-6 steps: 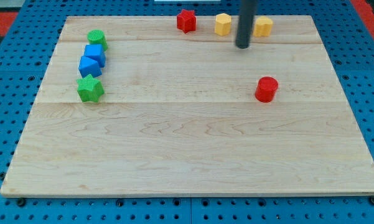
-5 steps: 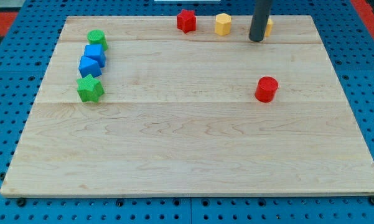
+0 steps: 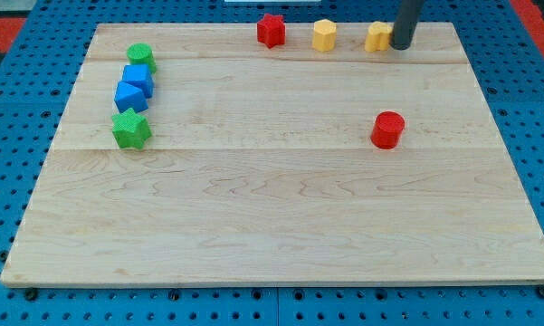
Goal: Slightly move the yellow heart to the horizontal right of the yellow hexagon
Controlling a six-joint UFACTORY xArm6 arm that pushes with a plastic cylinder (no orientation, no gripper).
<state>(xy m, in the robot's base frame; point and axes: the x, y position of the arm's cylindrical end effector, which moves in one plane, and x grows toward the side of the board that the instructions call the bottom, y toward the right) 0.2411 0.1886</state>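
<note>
The yellow hexagon [image 3: 324,35] sits near the view's top edge of the wooden board [image 3: 281,217]. The yellow heart [image 3: 378,36] lies to its right at about the same height. My tip [image 3: 402,45] is at the heart's right side, touching or almost touching it; the rod covers the heart's right edge.
A red star [image 3: 271,30] lies left of the hexagon. A red cylinder [image 3: 387,129] stands below the heart. At the view's left are a green cylinder [image 3: 140,57], two blue blocks [image 3: 138,79] [image 3: 130,96] and a green star [image 3: 130,129].
My tip has moved right and slightly up, from between the hexagon and the heart, past the heart, to the heart's right side. The blocks have barely moved.
</note>
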